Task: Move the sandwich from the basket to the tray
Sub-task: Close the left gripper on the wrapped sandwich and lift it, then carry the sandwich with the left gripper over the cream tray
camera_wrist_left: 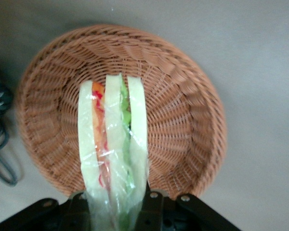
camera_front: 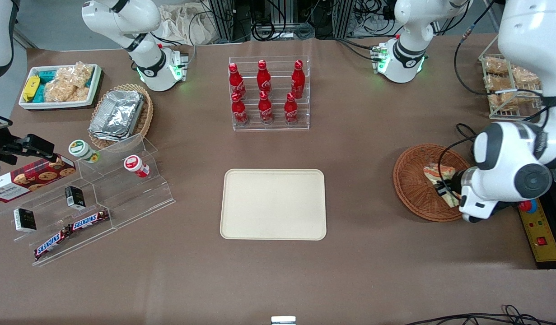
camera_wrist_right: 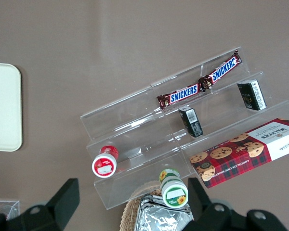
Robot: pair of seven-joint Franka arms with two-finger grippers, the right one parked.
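Pincer (camera_wrist_left: 118, 204) of the left arm is clamped on the sandwich (camera_wrist_left: 113, 154) above the basket (camera_wrist_left: 183, 110). Tray (camera_front: 273, 204) sits well apart, toward the parked arm's end.

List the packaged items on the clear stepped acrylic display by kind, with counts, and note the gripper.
Snickers bars: 2
Small black boxes: 2
Round lidded cups: 2
Red tartan cookie box: 1
Total: 7
Left gripper: shut on the wrapped wedge sandwich, over the reddish-brown wicker basket.
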